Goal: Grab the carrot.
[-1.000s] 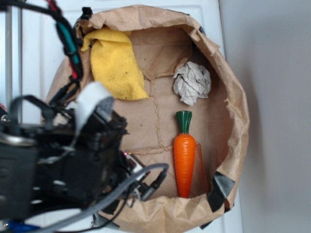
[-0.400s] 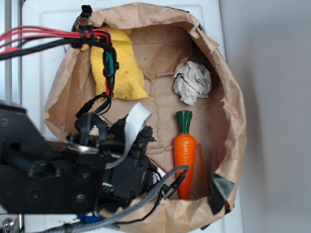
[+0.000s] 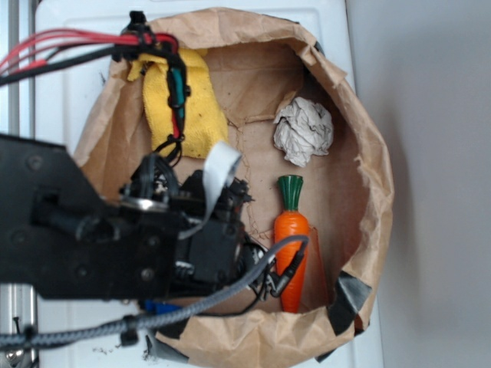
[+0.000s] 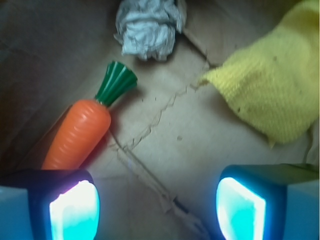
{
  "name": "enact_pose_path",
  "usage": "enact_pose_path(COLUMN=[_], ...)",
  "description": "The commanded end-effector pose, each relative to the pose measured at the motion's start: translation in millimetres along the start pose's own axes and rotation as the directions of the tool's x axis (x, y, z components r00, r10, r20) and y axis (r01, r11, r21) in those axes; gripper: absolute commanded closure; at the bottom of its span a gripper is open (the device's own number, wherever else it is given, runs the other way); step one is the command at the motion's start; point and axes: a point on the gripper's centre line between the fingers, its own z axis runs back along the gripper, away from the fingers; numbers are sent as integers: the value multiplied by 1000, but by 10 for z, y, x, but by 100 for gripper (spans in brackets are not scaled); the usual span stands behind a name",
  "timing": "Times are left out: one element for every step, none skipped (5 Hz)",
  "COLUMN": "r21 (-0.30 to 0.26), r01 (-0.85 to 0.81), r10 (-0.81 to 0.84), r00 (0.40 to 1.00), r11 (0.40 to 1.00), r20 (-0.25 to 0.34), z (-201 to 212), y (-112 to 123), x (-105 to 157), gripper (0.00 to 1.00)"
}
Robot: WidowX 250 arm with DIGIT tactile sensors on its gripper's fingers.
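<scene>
The carrot (image 3: pixel 291 230), orange with a dark green stem top, lies on the brown paper floor of the paper-lined basin (image 3: pixel 360 146) near its right wall, stem pointing away. In the wrist view the carrot (image 4: pixel 80 131) lies at upper left, its thin end hidden behind the left fingertip (image 4: pixel 72 210). My gripper (image 4: pixel 157 207) is open and empty, hovering over bare paper just left of the carrot. In the exterior view the arm body (image 3: pixel 153 238) sits left of the carrot and hides the fingers.
A crumpled grey-white paper ball (image 3: pixel 304 130) lies beyond the carrot's stem; it also shows in the wrist view (image 4: pixel 147 25). A yellow cloth (image 3: pixel 184 100) lies at the basin's far left, and in the wrist view (image 4: pixel 272 85) at right. Raised paper walls ring the floor.
The arm has moved right and further into the basin, toward the carrot. The carrot, paper ball and cloth have not moved.
</scene>
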Motion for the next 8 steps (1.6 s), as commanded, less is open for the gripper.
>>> enact_pose_path(r21=[-52,-15,33,85,139,150,150,145], r01=[-82,-114,-96,-50,-7,7,-4,-19], r10=[86,115,92,40,-6,-22,-14,-1], r00=[991,990,991,993,995,995,993,991], r11=[995,993,995,995,990,989,989,989], r20=[98,86,99,108,99,98,117,136], z=[-143,-307,-433,-556,-685,-702,-678,-597], y=[-348,-490,-519,-461,-435,-421,-411,-372], x=[351,469,434,288,105,30,35,66], gripper=[0,0,0,0,3,100,100,100])
